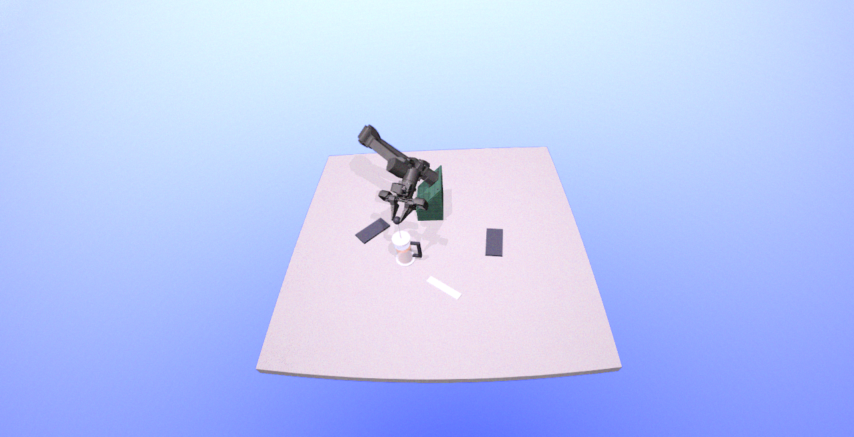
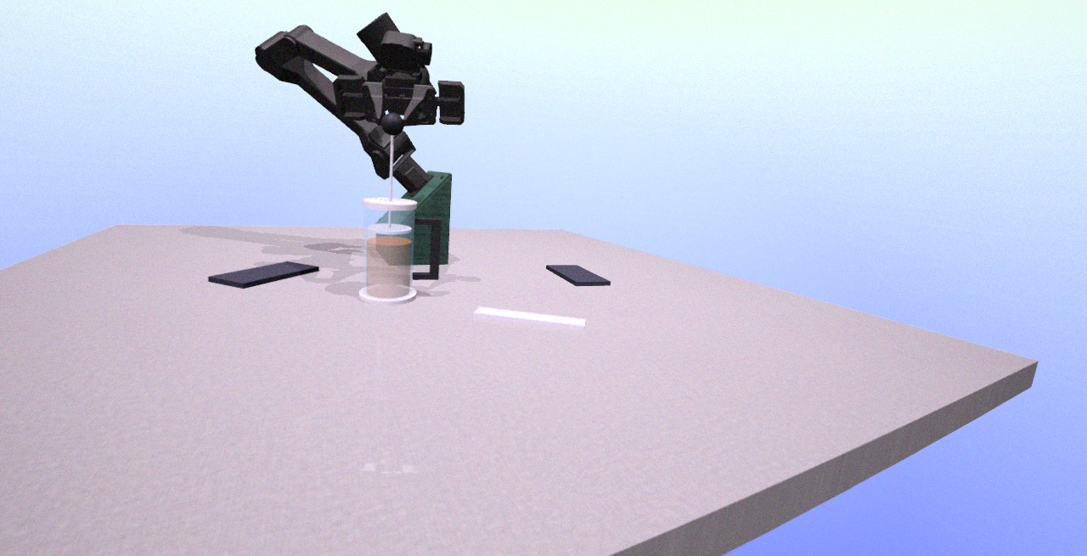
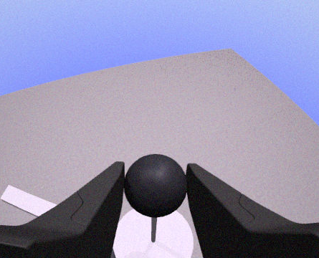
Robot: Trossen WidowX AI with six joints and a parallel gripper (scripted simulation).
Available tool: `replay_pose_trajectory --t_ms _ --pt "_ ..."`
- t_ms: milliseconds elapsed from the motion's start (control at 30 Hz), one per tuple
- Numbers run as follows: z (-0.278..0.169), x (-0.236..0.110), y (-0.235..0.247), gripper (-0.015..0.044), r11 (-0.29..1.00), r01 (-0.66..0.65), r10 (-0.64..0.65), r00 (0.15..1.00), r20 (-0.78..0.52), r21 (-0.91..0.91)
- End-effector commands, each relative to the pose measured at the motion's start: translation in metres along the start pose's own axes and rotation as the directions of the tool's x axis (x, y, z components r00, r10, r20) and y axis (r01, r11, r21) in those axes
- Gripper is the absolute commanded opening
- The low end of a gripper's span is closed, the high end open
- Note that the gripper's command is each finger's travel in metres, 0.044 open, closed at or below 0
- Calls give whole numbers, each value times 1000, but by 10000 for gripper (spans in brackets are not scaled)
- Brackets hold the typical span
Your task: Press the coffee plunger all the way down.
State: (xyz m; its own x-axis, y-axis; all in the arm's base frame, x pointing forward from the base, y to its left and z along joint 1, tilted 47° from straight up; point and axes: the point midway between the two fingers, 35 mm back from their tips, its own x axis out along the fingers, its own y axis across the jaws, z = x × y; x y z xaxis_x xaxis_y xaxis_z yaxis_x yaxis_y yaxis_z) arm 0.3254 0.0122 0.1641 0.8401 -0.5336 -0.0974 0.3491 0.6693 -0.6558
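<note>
Nearest me lies a white strip [image 2: 528, 317], just in front of the press [image 2: 388, 252]. The press stands upright, its knob [image 3: 155, 185] high above the lid, pinched between the gripper [image 3: 155, 182] jaws. Pressing looks barely begun; next, a straight downward push. Behind stands a green block [image 2: 435, 206].

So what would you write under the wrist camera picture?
Gripper shut on the plunger's black knob, above the coffee press's white lid.
</note>
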Motion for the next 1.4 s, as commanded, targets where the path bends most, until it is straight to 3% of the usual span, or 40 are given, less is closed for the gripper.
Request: replay_pose_trajectory --t_ms 0,1367 --pt "-21 6 3 123 999 -2 1 999 -34 -34" --pt "-63 48 0 123 999 5 -6 1000 -25 -38"
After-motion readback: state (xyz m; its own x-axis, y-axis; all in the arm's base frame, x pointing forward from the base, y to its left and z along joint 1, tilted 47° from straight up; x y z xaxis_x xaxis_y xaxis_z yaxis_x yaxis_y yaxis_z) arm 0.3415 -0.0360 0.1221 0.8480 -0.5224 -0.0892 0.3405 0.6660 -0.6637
